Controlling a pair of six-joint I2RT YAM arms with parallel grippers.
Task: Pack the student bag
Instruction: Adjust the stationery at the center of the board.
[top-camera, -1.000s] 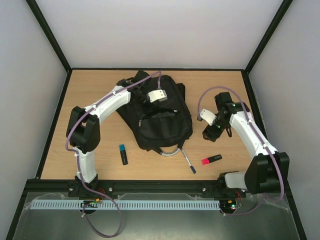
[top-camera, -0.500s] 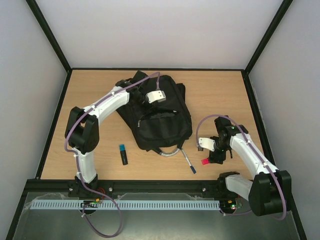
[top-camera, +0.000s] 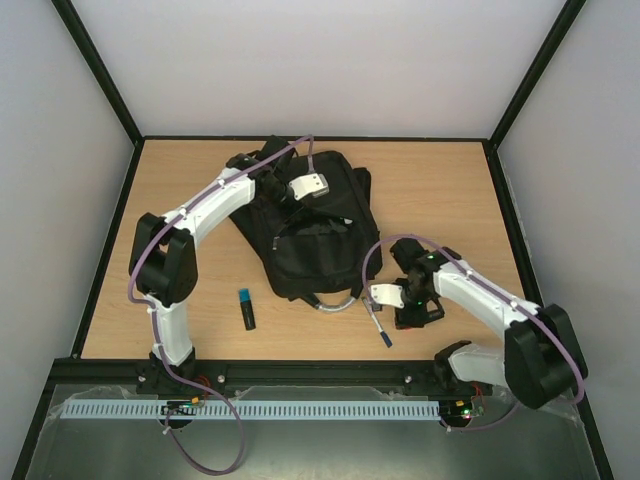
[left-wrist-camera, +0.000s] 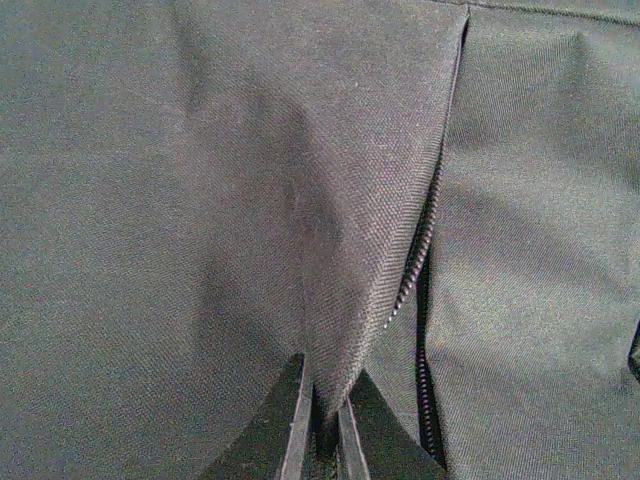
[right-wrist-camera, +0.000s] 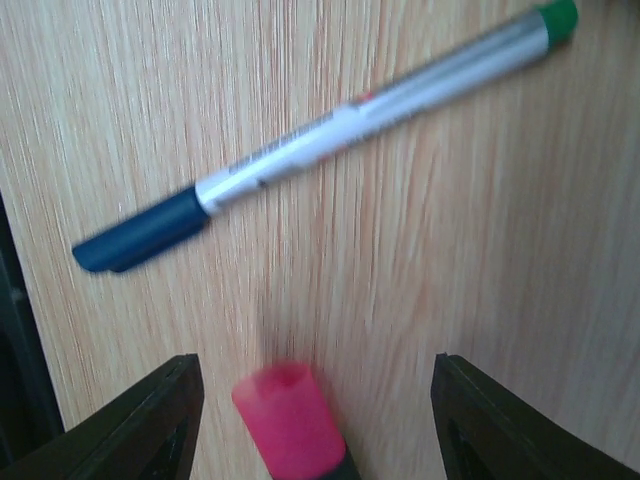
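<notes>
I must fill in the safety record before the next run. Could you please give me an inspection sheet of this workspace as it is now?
Surface: wooden table; no spill or damage seen.
Job's things: student bag, black, lying mid-table; a zip runs beside the pinched fold.
Clutter: marker with blue cap left of the bag; pen and pink highlighter right of it, all loose on the table.
Grippers: left gripper shut on a fold of bag fabric; right gripper open, fingers either side of the highlighter, not touching it.
Cables: purple cable along each arm; the right one loops out toward the bag.
Surroundings: pale walls, black frame; nothing else seen.
</notes>
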